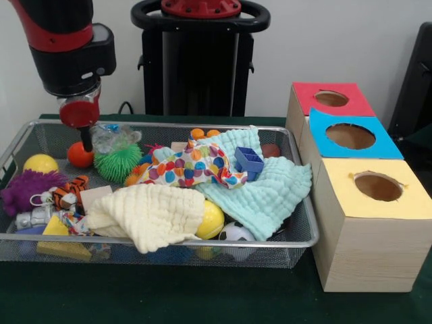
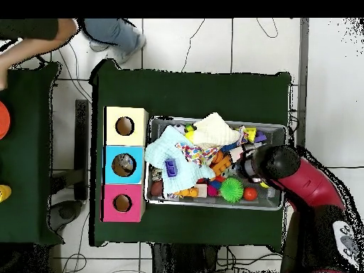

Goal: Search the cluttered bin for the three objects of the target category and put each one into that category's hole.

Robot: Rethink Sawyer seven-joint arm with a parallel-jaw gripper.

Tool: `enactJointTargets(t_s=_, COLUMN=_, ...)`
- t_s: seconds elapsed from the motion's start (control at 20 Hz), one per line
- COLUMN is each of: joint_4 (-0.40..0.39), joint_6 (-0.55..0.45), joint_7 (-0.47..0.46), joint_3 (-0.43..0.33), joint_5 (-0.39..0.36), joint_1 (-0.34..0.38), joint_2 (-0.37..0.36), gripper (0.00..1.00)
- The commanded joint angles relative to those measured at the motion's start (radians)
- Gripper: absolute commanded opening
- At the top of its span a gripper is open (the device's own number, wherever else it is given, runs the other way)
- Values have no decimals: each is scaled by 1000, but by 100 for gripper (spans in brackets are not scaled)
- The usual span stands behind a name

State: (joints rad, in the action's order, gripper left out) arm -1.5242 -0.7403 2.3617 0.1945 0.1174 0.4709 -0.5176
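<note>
**Arm Positioned Over the Robot-Side End of the Wire Bin**

The wire mesh bin is sitting on the green table, filled with mixed clutter. The red and black arm is reaching down into the bin at the left end in the front view. The gripper is hanging just above an orange ball, and its black tip is showing as one narrow stem; the state of the fingers cannot be determined from either view.

One clear plastic bottle is showing at the gripper, just above a green spiky ball. A pale blue band is showing on it. No other bottle can be identified with certainty among the clutter.

Across the middle of the bin, a cream cloth, a polka-dot cloth and a mint cloth are covering other items. A small blue block is resting on the mint cloth. A yellow ball and a purple fuzzy toy are lying at the left end.

Three wooden boxes are standing in a row beside the bin, each with a round hole on top: a red box, a blue box and a yellow box.

In the overhead view, the arm is covering the bin's right end, and a person's arm is showing at the upper left edge.
</note>
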Motion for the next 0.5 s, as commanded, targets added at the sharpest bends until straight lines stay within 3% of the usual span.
enactJointTargets(t_s=0.05, joint_4=-24, joint_6=-170, joint_7=40, joint_3=-37, joint_5=-7, joint_1=-13, joint_2=-52, gripper=0)
enactJointTargets(t_s=0.3, joint_4=7, joint_6=-250, joint_7=60, joint_3=-25, joint_5=-8, joint_1=-34, joint_2=-82, gripper=0)
enactJointTargets(t_s=0.5, joint_4=35, joint_6=-250, joint_7=83, joint_3=-12, joint_5=-12, joint_1=-52, joint_2=-80, gripper=0)
